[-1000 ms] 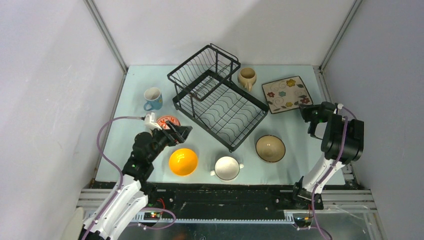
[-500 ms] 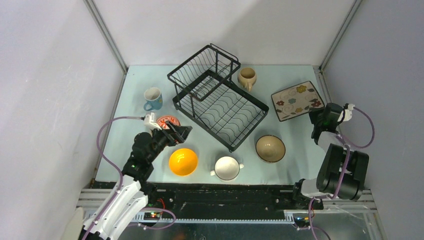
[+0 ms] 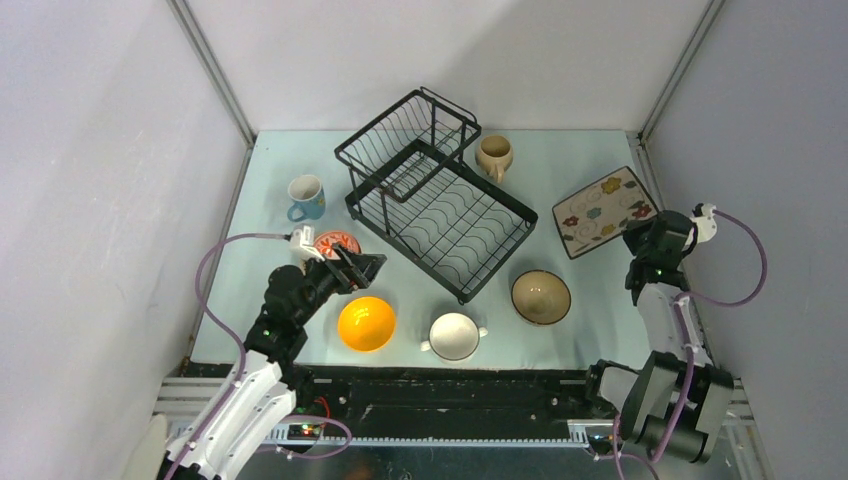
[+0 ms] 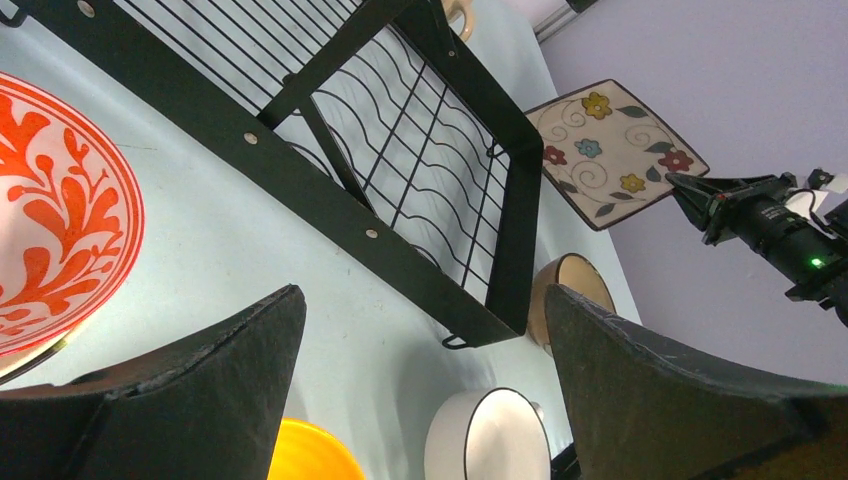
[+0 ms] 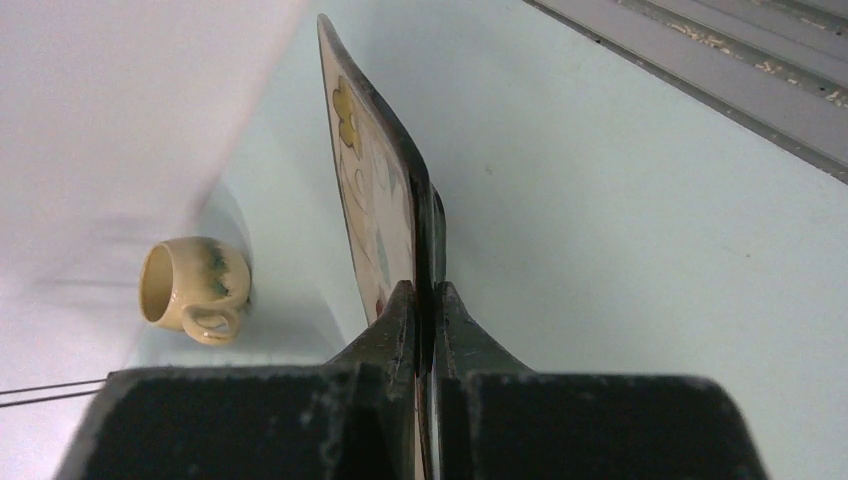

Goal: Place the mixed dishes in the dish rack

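My right gripper is shut on the edge of the square cream floral plate and holds it lifted at the table's right side; the wrist view shows the plate edge-on between the jaws. The black wire dish rack stands mid-table with nothing in it. My left gripper is open and empty, between the red-patterned bowl and the orange-yellow bowl. The blue mug, beige mug, white two-handled bowl and tan bowl sit on the table. The cream round plate is under the red-patterned bowl, its rim showing.
Grey walls close the table on three sides. The metal rail runs along the near edge. The right arm's purple cable loops beside the right wall.
My right gripper has lifted the floral plate and carried it right and toward the near side, tilting it. The left arm has not moved.
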Action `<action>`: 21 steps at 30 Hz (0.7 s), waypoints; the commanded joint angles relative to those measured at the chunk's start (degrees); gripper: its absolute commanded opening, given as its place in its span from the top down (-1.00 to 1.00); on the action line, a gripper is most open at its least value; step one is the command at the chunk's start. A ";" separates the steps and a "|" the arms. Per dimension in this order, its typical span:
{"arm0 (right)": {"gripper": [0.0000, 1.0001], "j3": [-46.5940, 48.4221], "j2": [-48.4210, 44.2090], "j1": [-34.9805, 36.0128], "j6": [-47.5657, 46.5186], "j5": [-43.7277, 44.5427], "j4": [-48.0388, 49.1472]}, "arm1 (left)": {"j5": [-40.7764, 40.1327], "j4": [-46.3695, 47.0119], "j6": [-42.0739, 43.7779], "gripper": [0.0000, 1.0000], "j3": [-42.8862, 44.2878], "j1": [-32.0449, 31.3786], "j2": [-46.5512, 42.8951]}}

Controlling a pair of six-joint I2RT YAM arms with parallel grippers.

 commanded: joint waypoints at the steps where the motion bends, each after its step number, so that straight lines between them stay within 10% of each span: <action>1: 1.00 5.74 -7.19 0.90 -0.32 -1.54 6.91 | 1.54 1.36 -0.58 -0.92 0.10 -0.49 -0.70; 21: 1.00 7.53 -17.82 4.89 -2.92 -10.60 3.48 | 4.07 3.08 -0.74 -0.91 1.11 -1.54 1.82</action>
